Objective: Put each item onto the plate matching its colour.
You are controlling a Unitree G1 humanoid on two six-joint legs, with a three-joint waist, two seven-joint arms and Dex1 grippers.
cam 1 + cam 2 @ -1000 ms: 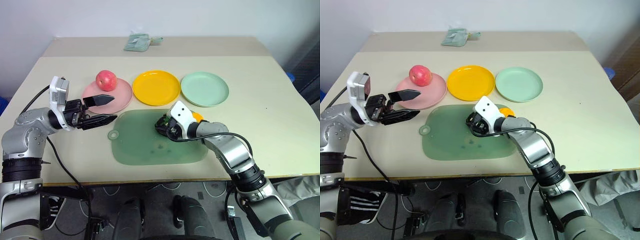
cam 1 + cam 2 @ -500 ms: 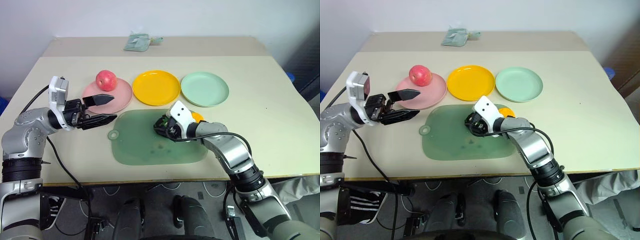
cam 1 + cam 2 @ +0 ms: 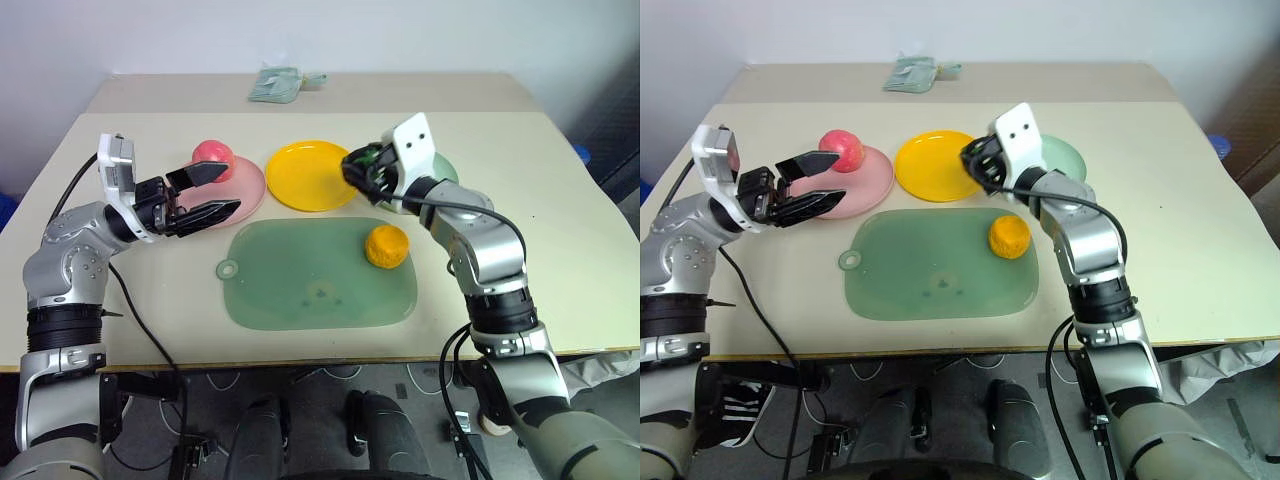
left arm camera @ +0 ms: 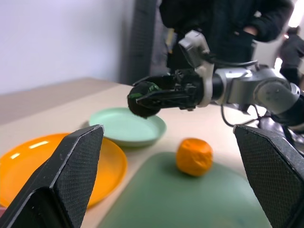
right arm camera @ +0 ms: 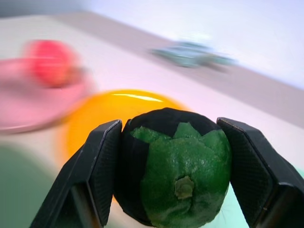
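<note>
My right gripper (image 3: 358,172) is shut on the dark green-and-black ball (image 5: 173,190) and holds it in the air over the gap between the yellow plate (image 3: 310,178) and the pale mint green plate (image 3: 1068,158). The orange (image 3: 386,246) rests on the right part of the green mat. The red-pink apple (image 3: 210,152) sits on the pink plate (image 3: 248,186). Over that plate's near edge hovers my left gripper (image 3: 230,188), open and holding nothing; its fingers (image 4: 71,175) frame the orange (image 4: 142,99) in the left wrist view.
A translucent green mat (image 3: 300,285) lies in front of the plates. A pale green-grey bundle of wrapping (image 3: 277,84) lies at the table's far edge. A person in dark clothing (image 4: 228,23) stands beyond the table in the left wrist view.
My right gripper has lifted the dark green ball off the mat, up and back towards the plates, uncovering the orange. My left gripper has edged slightly up towards the pink plate.
</note>
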